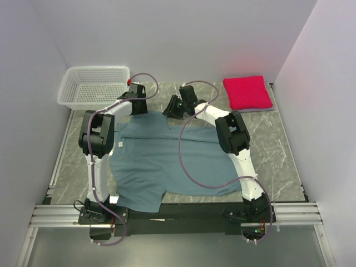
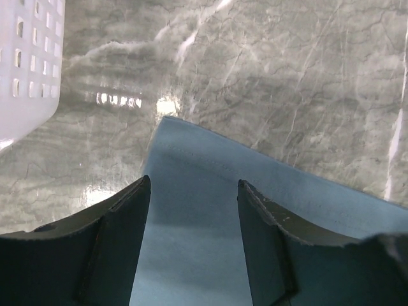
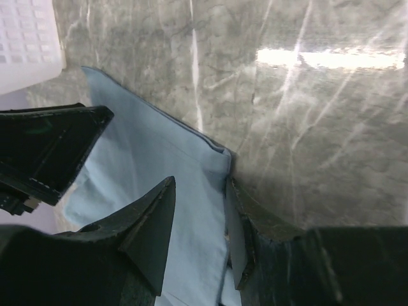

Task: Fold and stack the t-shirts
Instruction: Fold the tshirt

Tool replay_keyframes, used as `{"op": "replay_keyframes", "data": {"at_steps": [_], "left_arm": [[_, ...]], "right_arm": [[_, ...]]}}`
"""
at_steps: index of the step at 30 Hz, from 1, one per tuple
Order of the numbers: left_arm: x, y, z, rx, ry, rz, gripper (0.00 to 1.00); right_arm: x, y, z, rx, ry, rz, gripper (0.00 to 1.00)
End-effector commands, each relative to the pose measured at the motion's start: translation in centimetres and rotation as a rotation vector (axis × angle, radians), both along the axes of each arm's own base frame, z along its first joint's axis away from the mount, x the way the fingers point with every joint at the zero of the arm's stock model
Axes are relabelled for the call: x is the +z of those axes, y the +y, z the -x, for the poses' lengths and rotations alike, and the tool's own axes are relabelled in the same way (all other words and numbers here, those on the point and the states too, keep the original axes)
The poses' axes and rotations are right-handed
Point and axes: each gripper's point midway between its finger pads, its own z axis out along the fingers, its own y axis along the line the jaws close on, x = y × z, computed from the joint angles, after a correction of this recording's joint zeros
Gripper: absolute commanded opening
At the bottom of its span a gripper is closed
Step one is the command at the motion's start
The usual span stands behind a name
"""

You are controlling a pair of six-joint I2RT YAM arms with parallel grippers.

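With the left gripper and right gripper both spread astride the far edge of the teal shirt, a shallow pinch could drop one corner, skewing the fold.

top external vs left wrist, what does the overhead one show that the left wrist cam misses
Only top external: the folded crimson-pink t-shirt at the far right, and the whole teal-blue t-shirt spread flat. Only left wrist: the left gripper seen open over the teal shirt's stitched corner. Both: the teal shirt, the white basket and the marble table.
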Motion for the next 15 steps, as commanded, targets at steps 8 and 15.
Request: {"op": "replay_keyframes", "data": {"at_steps": [8, 15], "left_arm": [[1.6, 0.2, 0.7, 0.033, -0.003, 0.053, 0.63], [5.8, 0.1, 1.6, 0.077, -0.041, 0.108, 0.63]], "right_arm": [[-0.7, 2.0, 0.1, -0.001, 0.022, -0.028, 0.27], [1.9, 3.0, 0.8, 0.085, -0.044, -0.103, 0.00]]}}
